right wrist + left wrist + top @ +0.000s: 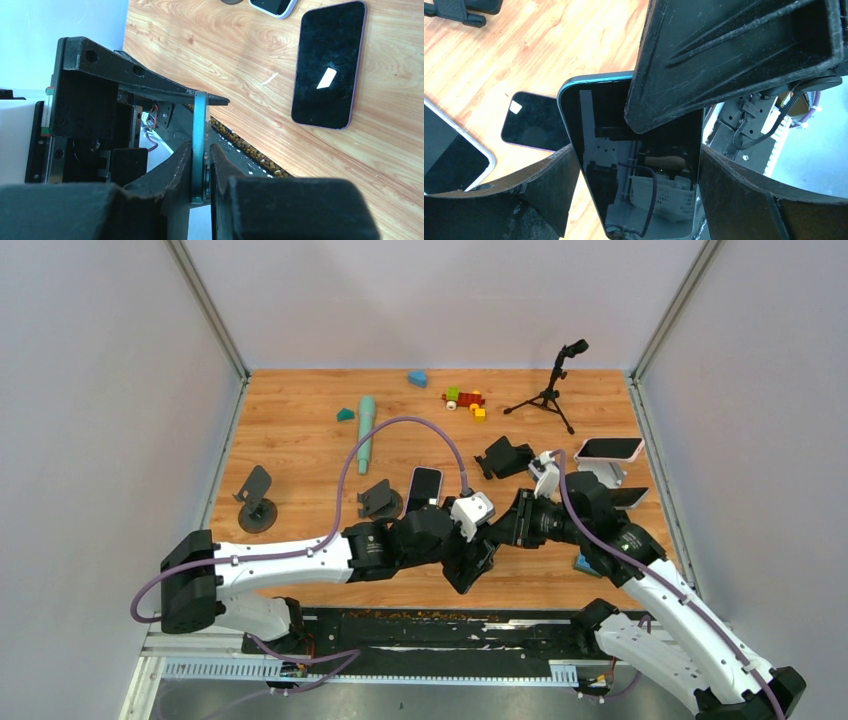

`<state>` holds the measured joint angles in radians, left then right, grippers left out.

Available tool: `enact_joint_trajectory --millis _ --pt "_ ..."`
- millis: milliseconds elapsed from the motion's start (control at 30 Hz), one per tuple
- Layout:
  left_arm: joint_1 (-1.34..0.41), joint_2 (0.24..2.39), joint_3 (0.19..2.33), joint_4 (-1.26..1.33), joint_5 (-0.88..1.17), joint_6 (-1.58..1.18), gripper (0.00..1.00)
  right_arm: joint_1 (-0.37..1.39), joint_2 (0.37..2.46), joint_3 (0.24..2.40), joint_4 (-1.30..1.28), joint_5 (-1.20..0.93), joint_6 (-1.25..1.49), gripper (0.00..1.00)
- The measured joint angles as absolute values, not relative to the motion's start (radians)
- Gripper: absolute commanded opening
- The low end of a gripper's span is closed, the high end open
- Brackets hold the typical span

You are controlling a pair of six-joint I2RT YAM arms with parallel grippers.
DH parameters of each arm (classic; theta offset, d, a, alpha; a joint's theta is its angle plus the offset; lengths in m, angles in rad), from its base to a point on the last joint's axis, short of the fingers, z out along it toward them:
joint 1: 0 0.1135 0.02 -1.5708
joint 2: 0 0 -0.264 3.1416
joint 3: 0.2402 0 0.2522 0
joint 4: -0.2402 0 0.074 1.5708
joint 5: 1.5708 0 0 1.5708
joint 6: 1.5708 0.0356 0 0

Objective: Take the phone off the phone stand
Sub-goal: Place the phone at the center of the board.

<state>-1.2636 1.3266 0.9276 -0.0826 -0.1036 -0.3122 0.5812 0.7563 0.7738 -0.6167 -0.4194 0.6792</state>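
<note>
- Wood-grain tabletop [300, 450] fills the booth: warm orange planks under pale, plain walls [100, 390], with metal frame posts running up the back corners.
- Along the near edge runs a black strip [400, 625] speckled with crumbs, and both arms reach in over it.
- Centre stage, low over that near edge, the teal-edged phone [639, 180] is up in the air, off any stand, its dark screen mirroring the rig.
- Right pincer [201, 147] is clamped tight on the phone's two faces. Its own camera sees the phone edge-on.
- Left pincer [638, 160] is almost fully spread and closing, its fingers [549, 190] astride the phone's two long edges, not yet gripping across the width.
- Out on the planks, a black phone stand [257, 498] sits at the left. At the right, a white stand [605, 476] carries a pink-edged phone [608, 449].
- A loose dark phone [424, 485] lies flat mid-table.
- Toward the back wall sit a small black tripod [548, 390], toy bricks [465, 400] and a teal cylinder [366, 430].
- A purple cable [400, 422] runs along each arm, looping above the left one.
</note>
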Motion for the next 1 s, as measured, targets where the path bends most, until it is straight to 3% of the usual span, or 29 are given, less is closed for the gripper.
enact_joint_trajectory --millis 300,533,600,700,800,1000 --pt "-1.264 1.345 0.916 -0.048 -0.085 -0.353 0.65 0.581 0.723 0.75 -0.617 -0.398 0.691 0.0" --pt "-1.266 1.353 0.916 -0.05 -0.087 -0.364 0.28 0.581 0.711 0.735 -0.617 -0.395 0.701 0.05" --pt "-1.267 1.355 0.916 -0.052 -0.087 -0.369 0.19 0.581 0.711 0.733 -0.617 -0.395 0.701 0.11" --pt "-1.267 1.355 0.916 -0.054 -0.088 -0.374 0.07 0.581 0.711 0.733 -0.617 -0.395 0.701 0.33" --pt "-1.267 1.356 0.916 -0.079 -0.095 -0.381 0.02 0.581 0.706 0.731 -0.608 -0.398 0.714 0.52" --pt "-1.267 1.364 0.916 -0.14 -0.126 -0.382 0.0 0.581 0.676 0.707 -0.596 -0.39 0.727 0.6"
